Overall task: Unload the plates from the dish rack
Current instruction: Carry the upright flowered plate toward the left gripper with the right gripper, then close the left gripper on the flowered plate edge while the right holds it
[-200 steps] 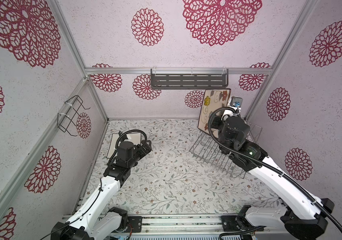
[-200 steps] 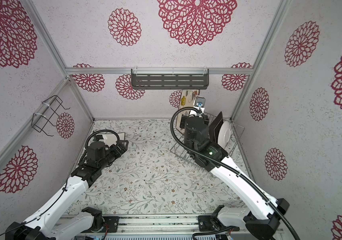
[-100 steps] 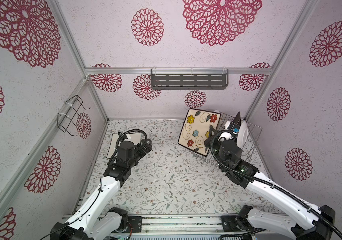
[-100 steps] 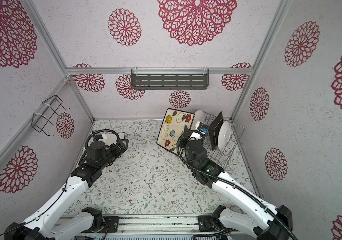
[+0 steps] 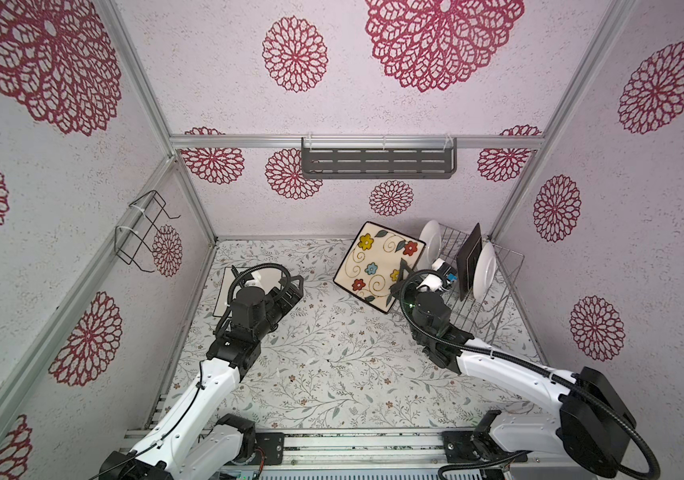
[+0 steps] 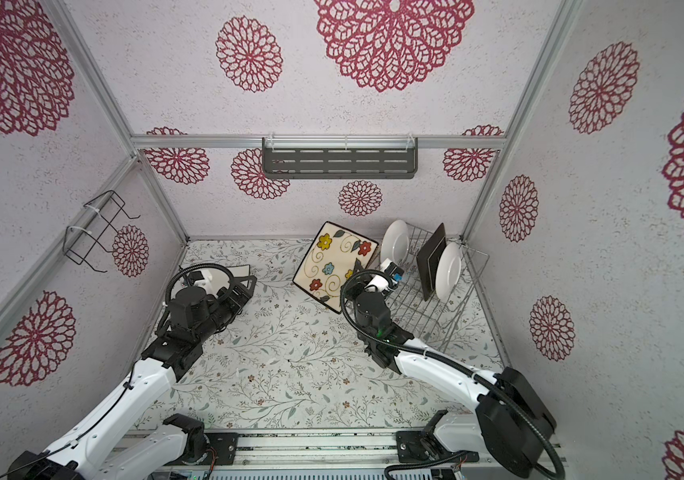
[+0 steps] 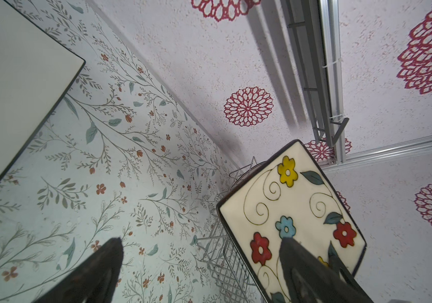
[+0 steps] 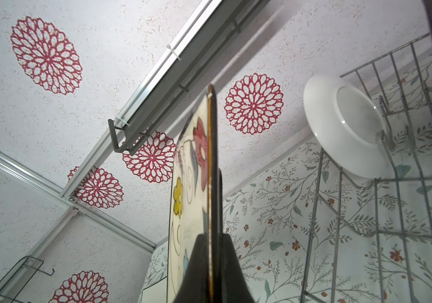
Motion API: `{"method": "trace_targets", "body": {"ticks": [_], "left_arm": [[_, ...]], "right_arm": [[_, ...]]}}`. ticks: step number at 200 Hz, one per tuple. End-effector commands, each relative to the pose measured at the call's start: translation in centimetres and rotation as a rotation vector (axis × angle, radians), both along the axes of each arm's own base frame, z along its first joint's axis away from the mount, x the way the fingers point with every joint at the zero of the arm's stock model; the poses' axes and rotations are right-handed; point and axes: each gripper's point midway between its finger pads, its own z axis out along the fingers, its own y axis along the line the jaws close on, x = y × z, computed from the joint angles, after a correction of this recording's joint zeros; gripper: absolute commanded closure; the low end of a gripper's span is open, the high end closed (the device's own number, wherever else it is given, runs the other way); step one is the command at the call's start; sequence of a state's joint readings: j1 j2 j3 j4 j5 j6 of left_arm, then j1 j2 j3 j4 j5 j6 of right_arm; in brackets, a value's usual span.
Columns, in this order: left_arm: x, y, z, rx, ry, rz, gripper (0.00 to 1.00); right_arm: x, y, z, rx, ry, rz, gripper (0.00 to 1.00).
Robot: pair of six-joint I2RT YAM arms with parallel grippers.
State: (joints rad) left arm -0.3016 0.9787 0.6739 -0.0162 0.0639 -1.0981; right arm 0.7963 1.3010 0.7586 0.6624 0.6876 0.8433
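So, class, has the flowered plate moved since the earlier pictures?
Yes: the flowered plate shifted left and nearer, from under the grey shelf's right end to below its middle.

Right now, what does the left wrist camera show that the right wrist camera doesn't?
Left wrist only: the left gripper, jaws wide open and empty, and the square cream flowered plate face-on. Right wrist only: the black wire holder, and that plate edge-on in the right gripper's shut jaws. Both: the plate, the silver wire dish rack, the dark grey slotted shelf.
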Motion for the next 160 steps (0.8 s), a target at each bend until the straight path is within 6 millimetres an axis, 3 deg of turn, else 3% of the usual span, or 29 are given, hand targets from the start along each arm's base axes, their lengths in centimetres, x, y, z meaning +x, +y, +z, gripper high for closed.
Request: {"method": "trace_targets", "body": {"ticks": [1,75,132,160], "left_arm": [[0.0,-0.8,1.3,-0.055,-0.049,-0.026,0.03],[0.2,-1.2,-0.3,-0.134,-0.054,-0.025,0.01],[0.3,-1.7,-1.2,-0.164,-0.046,-0.046,0.01],[0.3,-1.6,-1.9,-0.161,-0.034,-0.039,0.02]], "right_arm": [[-1.2,-1.2,9.8,0.475,-0.288,0.018,1.00],[1.2,2.9,5.1,0.581,-0.206,0.044,1.00],[0.5,5.9,4.2,0.614,-0.203,0.108,1.00],[-0.5,6.3,4.0,0.627,-0.231,0.084,1.00]]}}
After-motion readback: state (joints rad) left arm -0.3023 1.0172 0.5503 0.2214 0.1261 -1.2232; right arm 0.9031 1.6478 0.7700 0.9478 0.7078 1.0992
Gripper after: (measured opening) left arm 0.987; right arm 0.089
